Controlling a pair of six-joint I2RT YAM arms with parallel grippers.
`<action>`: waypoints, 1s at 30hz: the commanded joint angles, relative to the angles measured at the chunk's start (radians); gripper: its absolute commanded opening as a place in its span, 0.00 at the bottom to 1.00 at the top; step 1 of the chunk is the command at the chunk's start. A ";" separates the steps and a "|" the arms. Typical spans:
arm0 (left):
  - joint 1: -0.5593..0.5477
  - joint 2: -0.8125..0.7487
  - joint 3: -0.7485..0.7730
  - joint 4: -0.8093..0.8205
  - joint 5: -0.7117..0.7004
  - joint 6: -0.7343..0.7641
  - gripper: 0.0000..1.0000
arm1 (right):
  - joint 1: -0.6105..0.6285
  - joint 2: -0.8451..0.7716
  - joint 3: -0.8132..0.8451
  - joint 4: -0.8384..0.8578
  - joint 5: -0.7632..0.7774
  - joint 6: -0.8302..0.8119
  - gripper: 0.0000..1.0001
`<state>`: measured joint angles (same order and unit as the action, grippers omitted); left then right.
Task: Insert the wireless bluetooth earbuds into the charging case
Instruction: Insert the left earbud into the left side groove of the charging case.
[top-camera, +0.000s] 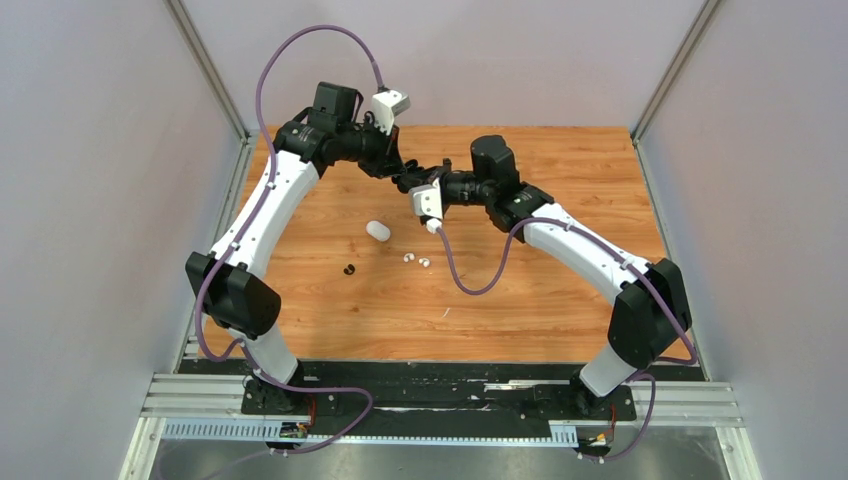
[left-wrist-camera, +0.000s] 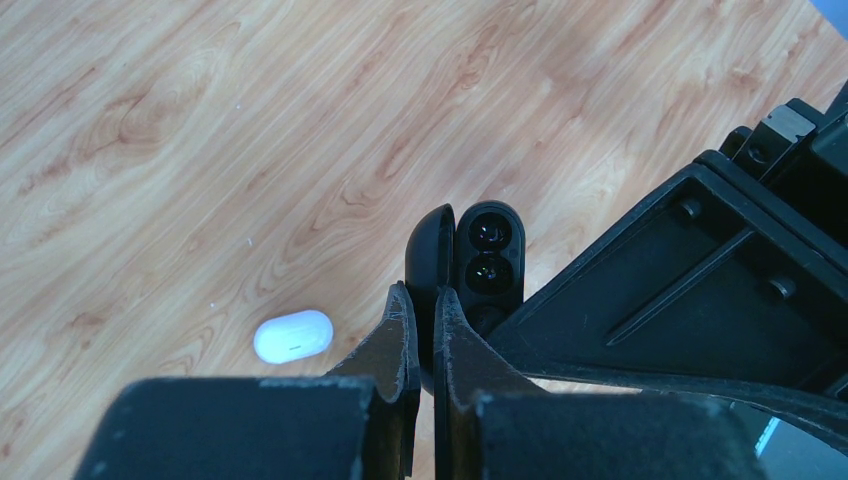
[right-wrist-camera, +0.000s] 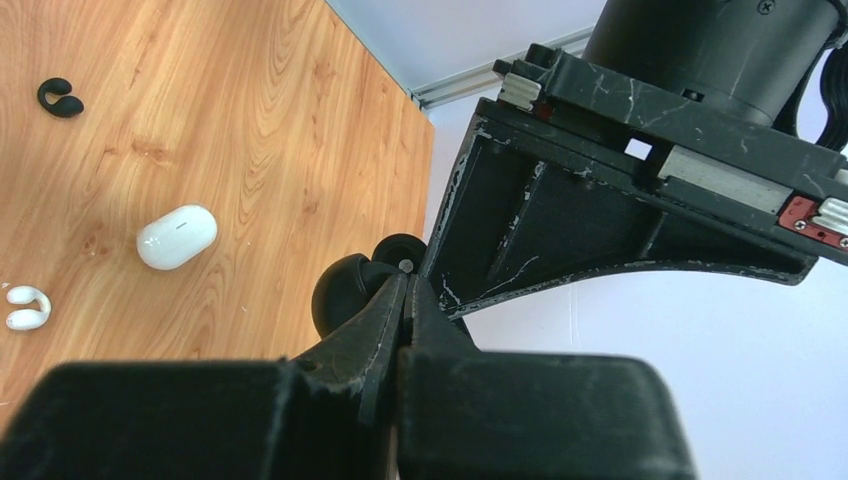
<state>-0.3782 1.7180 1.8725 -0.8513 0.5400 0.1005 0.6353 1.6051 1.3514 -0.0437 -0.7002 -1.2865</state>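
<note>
The black charging case (left-wrist-camera: 470, 265) hangs open in the air above the far middle of the desk (top-camera: 560, 300). Its lid is pinched in the clenched left end effector (left-wrist-camera: 422, 300). The right end effector (right-wrist-camera: 405, 285) is clenched too, its tips just beside the case; a small dark round thing there may be a bud, but the view is too cramped to tell. One black earbud (right-wrist-camera: 60, 97), two white earbuds (top-camera: 407, 257) and a closed white case (left-wrist-camera: 293, 336) lie on the desk below.

The hold on the thin lid could let the case pivot or slip under a push. A bud pressed off-line would drop to the desk. At such close quarters the two end effectors could collide.
</note>
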 joint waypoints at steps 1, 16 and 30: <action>-0.004 -0.042 0.037 0.032 0.017 -0.025 0.00 | 0.009 0.029 0.048 -0.066 0.003 -0.016 0.00; -0.004 -0.034 0.025 0.024 -0.051 0.032 0.00 | 0.009 0.037 0.125 -0.062 0.073 0.100 0.11; -0.004 -0.030 0.040 0.021 -0.039 0.031 0.00 | 0.022 0.053 0.109 -0.079 0.052 0.101 0.13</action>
<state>-0.3786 1.7180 1.8725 -0.8482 0.4850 0.1211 0.6464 1.6508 1.4467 -0.1078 -0.6353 -1.1843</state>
